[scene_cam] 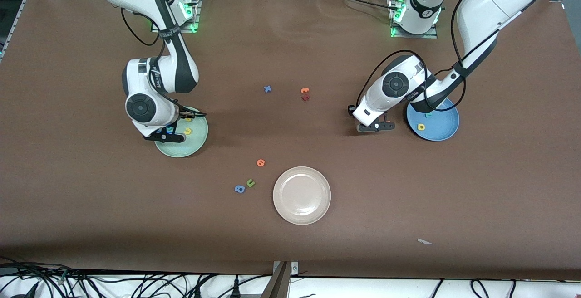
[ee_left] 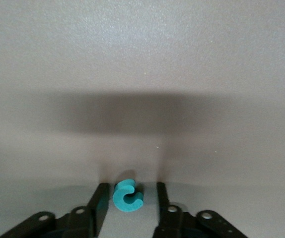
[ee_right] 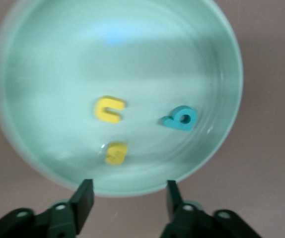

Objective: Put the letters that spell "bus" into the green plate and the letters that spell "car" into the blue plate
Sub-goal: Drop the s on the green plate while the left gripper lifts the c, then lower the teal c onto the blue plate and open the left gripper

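The green plate (scene_cam: 190, 148) (ee_right: 132, 49) holds a yellow "u" (ee_right: 109, 109), a yellow "s" (ee_right: 116, 152) and a teal "b" (ee_right: 181, 119). My right gripper (scene_cam: 169, 135) (ee_right: 128, 183) hangs open over that plate's rim with nothing between its fingers. The blue plate (scene_cam: 442, 130) holds a yellow "a" (scene_cam: 421, 127) and a small teal "r" (scene_cam: 427, 115). Beside it, low at the table, my left gripper (scene_cam: 376, 127) (ee_left: 131, 186) is open around a teal "c" (ee_left: 127, 196). One finger is close to the letter and the other stands apart from it.
A cream-white plate (scene_cam: 302, 195) lies nearer the front camera at mid-table. An orange letter (scene_cam: 260, 163), a green "u" (scene_cam: 250, 183) and a blue "a" (scene_cam: 239, 189) lie beside it. A blue letter (scene_cam: 268, 89), an orange one (scene_cam: 305, 90) and a dark red one (scene_cam: 305, 98) sit mid-table.
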Motion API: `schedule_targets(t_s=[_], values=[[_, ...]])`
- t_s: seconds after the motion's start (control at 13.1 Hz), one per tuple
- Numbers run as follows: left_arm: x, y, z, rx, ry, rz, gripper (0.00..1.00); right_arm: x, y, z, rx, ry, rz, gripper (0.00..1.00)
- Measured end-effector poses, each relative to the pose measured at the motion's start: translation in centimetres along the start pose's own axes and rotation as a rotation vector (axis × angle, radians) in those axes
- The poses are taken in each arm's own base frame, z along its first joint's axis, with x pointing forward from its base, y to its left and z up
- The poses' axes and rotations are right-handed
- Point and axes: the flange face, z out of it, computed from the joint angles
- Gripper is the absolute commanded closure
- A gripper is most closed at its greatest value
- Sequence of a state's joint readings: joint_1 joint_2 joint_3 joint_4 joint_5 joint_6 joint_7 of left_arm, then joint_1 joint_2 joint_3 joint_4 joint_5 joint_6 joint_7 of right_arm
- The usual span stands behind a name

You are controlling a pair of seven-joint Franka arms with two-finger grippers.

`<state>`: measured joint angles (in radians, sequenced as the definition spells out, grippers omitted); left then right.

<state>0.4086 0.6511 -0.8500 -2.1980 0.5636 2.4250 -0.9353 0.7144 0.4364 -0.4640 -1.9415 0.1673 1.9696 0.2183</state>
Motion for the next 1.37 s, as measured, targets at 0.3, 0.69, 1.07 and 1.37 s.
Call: schedule_targets(t_s=[0.3, 0.69, 1.07, 1.37], values=[[0.0, -0.1, -0.1, 0.001, 0.001, -0.001, 0.75, 0.8, -1.2, -10.2, 0.039, 0.074, -0.024, 0.0], [0.0, -0.1, -0.1, 0.003, 0.001, -0.001, 0.9, 0.4, -0.2, -17.0, 0.085, 0.154, -0.025, 0.0], [0.3, -0.2, -0.3, 0.005, 0.001, -0.006, 0.91, -3.8, 9.9, -23.9, 0.122, 0.174, -0.015, 0.0], [2.9, -2.3, -3.6, 0.041, 0.024, -0.035, 0.91, -5.8, 14.2, -25.3, 0.14, 0.333, 0.004, 0.0]])
